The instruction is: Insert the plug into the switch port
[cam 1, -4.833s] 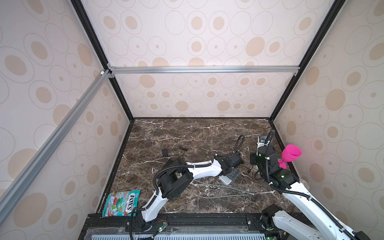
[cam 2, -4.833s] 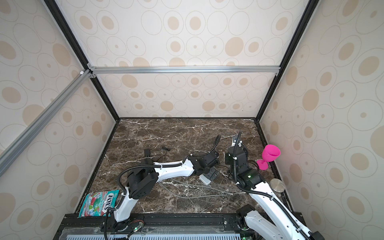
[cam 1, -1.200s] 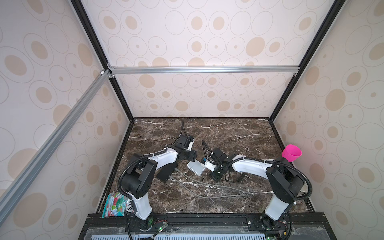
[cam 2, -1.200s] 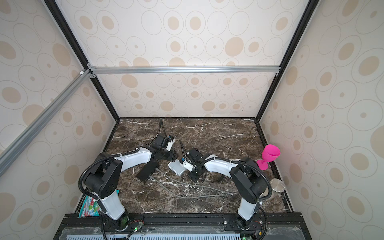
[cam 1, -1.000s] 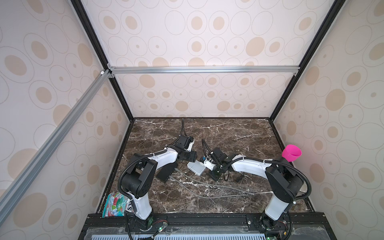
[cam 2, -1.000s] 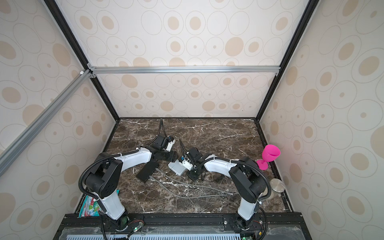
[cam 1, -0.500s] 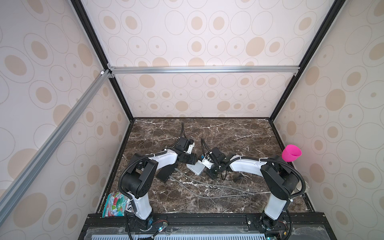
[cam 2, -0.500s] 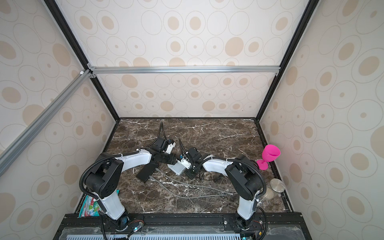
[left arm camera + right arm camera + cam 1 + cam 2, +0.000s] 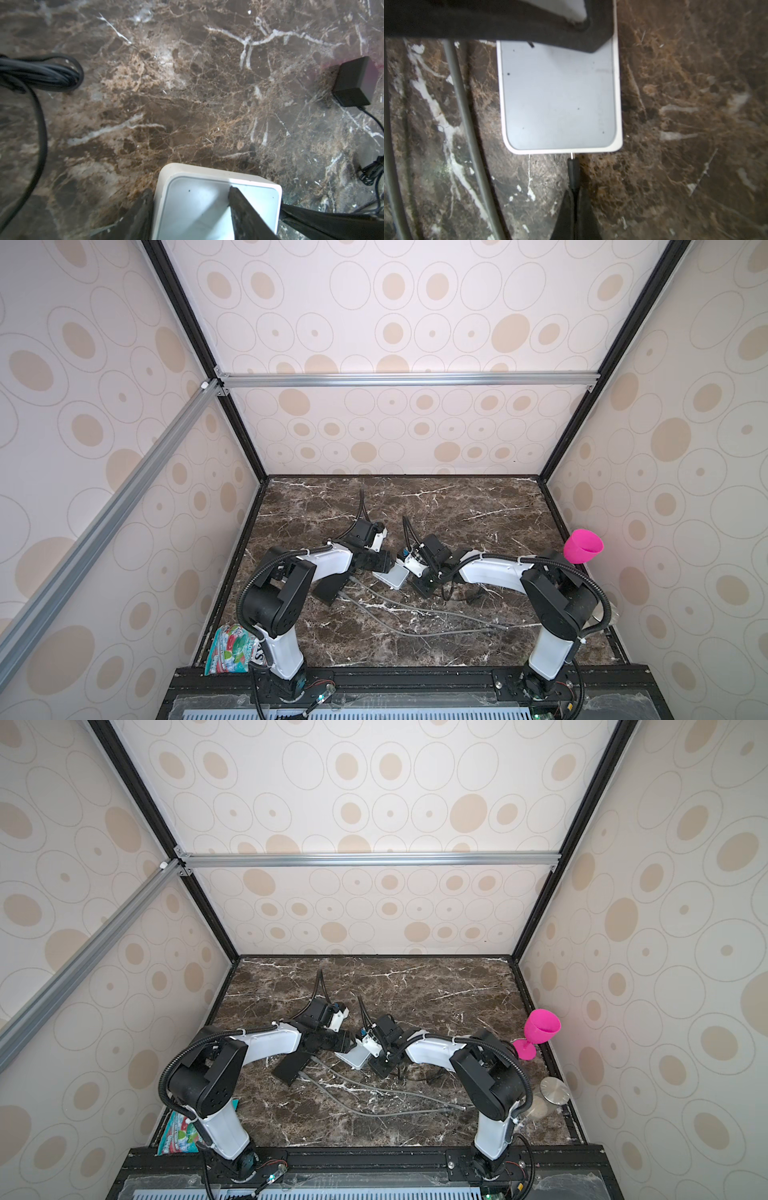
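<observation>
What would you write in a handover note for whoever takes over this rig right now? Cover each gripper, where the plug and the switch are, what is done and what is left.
Left gripper: fingers closed on the white switch, steadying it on the marble table.
Right gripper: shut on the black plug.
Position: the plug's metal tip meets the switch edge that faces the right gripper; its black body is all outside.
Done: both things grasped, plug brought up to the switch.
Left: push the plug fully home (the port itself is not visible), then release.
</observation>
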Robot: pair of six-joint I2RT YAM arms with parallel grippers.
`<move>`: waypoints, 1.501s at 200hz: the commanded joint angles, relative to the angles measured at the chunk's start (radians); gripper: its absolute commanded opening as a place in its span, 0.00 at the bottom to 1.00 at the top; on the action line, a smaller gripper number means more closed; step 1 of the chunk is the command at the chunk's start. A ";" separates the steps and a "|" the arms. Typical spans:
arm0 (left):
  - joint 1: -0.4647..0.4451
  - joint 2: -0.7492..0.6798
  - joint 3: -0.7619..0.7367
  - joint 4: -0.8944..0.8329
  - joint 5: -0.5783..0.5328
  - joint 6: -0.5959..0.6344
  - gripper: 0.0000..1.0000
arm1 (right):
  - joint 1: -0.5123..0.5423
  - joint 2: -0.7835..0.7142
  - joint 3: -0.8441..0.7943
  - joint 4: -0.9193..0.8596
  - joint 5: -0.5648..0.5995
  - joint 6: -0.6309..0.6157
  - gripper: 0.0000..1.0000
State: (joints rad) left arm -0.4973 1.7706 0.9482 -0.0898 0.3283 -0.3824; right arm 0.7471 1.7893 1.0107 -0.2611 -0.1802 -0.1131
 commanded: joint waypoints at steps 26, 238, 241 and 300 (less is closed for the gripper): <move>-0.012 -0.005 -0.011 -0.031 -0.006 -0.013 0.57 | 0.005 -0.043 -0.011 0.019 0.005 0.000 0.00; -0.033 0.004 -0.024 -0.034 -0.004 -0.018 0.58 | 0.006 0.013 0.023 0.045 0.002 -0.024 0.00; -0.035 0.004 -0.026 -0.032 -0.002 -0.021 0.59 | 0.006 0.015 0.028 0.043 0.004 -0.026 0.00; -0.085 -0.028 -0.081 0.008 0.006 -0.078 0.59 | 0.006 0.045 0.133 0.024 0.007 -0.042 0.00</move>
State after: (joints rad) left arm -0.5270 1.7493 0.9047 -0.0338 0.2863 -0.4168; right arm 0.7467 1.8145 1.0695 -0.3164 -0.1600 -0.1337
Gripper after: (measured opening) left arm 0.585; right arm 0.041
